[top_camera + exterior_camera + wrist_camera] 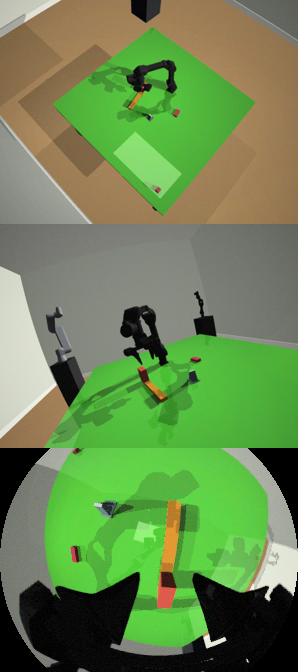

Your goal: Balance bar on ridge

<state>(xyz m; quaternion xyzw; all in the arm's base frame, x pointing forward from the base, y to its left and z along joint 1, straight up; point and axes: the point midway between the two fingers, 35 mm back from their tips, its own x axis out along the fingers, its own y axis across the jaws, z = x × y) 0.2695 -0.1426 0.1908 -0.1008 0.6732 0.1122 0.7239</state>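
Observation:
The orange bar lies on the green table, with an upright red block at its end nearer the arm. The small grey ridge stands apart from the bar, with nothing on it. My gripper is open and empty, pointing down above the red block end. In the wrist view the block shows between the spread fingers, below their tips. The arm hides part of that end in the top view.
A loose flat red block lies on the table beyond the ridge. A small red block sits in the pale rectangle near a table corner. Two other arms stand on black pedestals off the table.

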